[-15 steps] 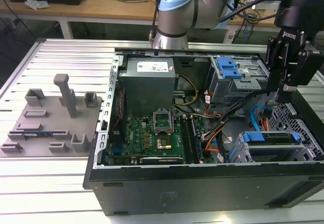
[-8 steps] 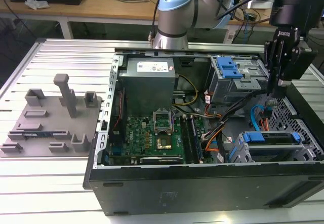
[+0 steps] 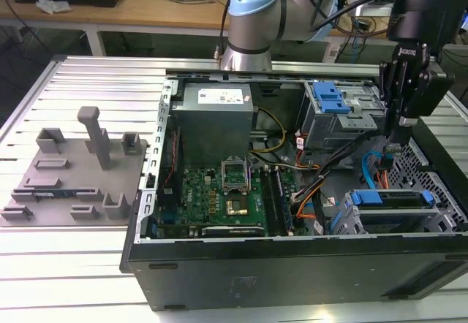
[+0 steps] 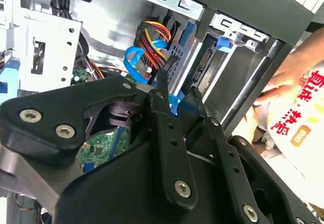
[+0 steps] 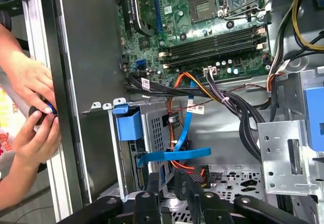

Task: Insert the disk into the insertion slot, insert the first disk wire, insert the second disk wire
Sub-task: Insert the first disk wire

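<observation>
Claw [image 4: 177,88] of a lone robot arm hangs inside an opened computer case [image 3: 292,279], clenched on the second disk wire [image 5: 174,155]. In the second wrist view a strip of the light-blue cable shows nipped between the two black fingers [image 4: 164,133], which stand close together. The hold looks meant to steer the springy ribbon rather than let it curl away.

The disk [image 3: 395,196] already lies in the insertion slot [image 3: 384,219], at the exterior view's right, with its bright blue carrier showing at the grey cage's mouth. Seated there, it appears to put its connectors within reach of both leads.

The first disk wire [image 5: 190,167], an orange, red and black bundle, runs from beside the motherboard [image 3: 227,191] down to a dark plug just beside the claw. Whether that plug is seated cannot be made out.

The case lies on its side on the slatted metal surface [image 3: 73,264] with its open face up, which gives the arm access from above. A person's hands [image 5: 35,138] are at the case's outer wall, seemingly busy with a small dark object, well apart from the claw.
</observation>
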Motion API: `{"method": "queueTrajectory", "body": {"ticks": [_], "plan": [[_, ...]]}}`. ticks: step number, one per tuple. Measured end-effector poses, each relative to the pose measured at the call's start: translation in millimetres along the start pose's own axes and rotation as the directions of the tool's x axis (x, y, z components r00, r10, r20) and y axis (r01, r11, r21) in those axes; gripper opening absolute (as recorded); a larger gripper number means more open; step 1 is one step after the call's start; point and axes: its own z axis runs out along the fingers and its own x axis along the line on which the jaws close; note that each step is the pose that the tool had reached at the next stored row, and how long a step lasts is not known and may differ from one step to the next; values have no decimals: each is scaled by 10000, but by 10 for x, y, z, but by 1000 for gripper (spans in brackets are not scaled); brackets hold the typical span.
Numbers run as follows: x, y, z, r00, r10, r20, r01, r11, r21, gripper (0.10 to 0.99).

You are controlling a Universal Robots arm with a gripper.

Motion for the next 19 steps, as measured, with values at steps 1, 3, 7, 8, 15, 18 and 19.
{"method": "queueTrajectory", "body": {"ticks": [1,3,7,8,15,18,19], "plan": [[-3,-2,6,10000,1,2,-1,10000,-1,349],[-11,-23,18,10000,2,-13,-2,10000,0,349],[-24,-35,29,9999,119,-85,-116,9996,263,349],[-28,-33,28,9998,163,-110,-159,9992,363,349],[-139,10,44,9985,262,-475,-237,9984,508,349],[-169,14,42,9982,260,-535,-233,9984,512,349],[-173,15,47,9982,257,-542,-229,9984,512,349]]}}
